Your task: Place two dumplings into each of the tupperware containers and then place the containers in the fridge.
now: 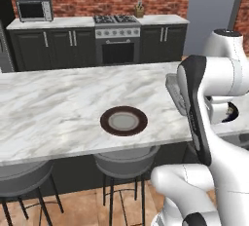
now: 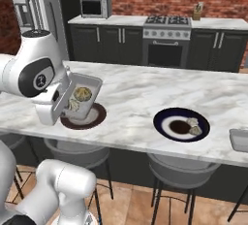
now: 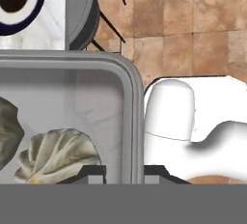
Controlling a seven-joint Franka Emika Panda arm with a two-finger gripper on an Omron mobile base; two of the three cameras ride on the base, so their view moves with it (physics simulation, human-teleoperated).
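The bench (image 1: pixel 58 108) has a polished white marble look with soft grey veining and a faint sheen. The container (image 2: pixel 86 98) reads as translucent grey plastic, smooth, with a rounded rim that catches light. Two dumplings (image 3: pixel 55 155) inside it look matt, pale tan and pleated. The brown-rimmed plate (image 1: pixel 123 121) on the left and the dark blue-rimmed plate (image 2: pixel 181 124) on the right look like glazed ceramic, slightly glossy. The stools (image 1: pixel 124 164) have matt grey seats on thin dark metal legs. The floor (image 3: pixel 193 30) shows matt terracotta tiles. The far wall (image 2: pixel 145 3) is rough red brick, and the cabinets (image 1: pixel 58 45) are matt dark with metal handles.
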